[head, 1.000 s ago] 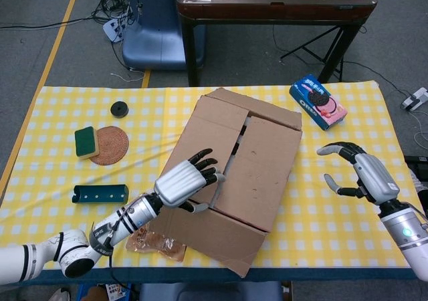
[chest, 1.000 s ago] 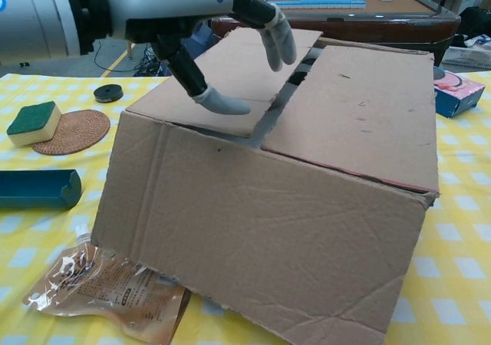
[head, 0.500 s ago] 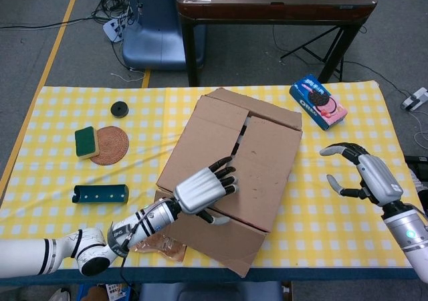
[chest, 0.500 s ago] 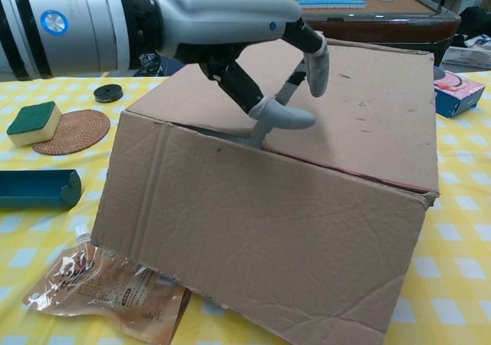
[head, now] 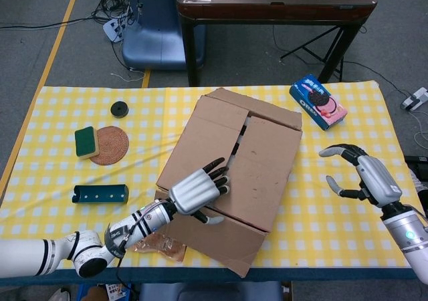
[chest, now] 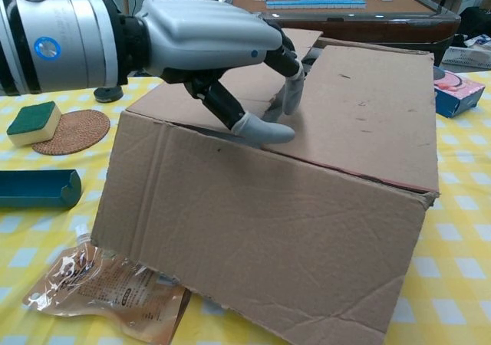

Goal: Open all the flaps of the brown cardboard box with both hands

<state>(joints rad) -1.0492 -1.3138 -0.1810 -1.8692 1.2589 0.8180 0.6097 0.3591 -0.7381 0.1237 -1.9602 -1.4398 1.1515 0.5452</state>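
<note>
The cardboard box (head: 231, 174) looks light, stiff — lift flaps at its centre seam, where the left hand (head: 198, 191) rests, fingers spread, empty; right hand (head: 361, 177) beside the box, open-fingered.

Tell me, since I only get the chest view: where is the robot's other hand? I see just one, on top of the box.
Observer: The right hand is off to the right of the cardboard box, apart from it, with its fingers spread and holding nothing.
Operator: And the blue thing at my right edge?
Observer: That's a cookie package. It lies on the tablecloth beyond the box's far right corner, not touching it.
Operator: What's the dark thing half hidden behind the arm?
Observer: A small black disc, lying just beyond the round woven mat.
</note>
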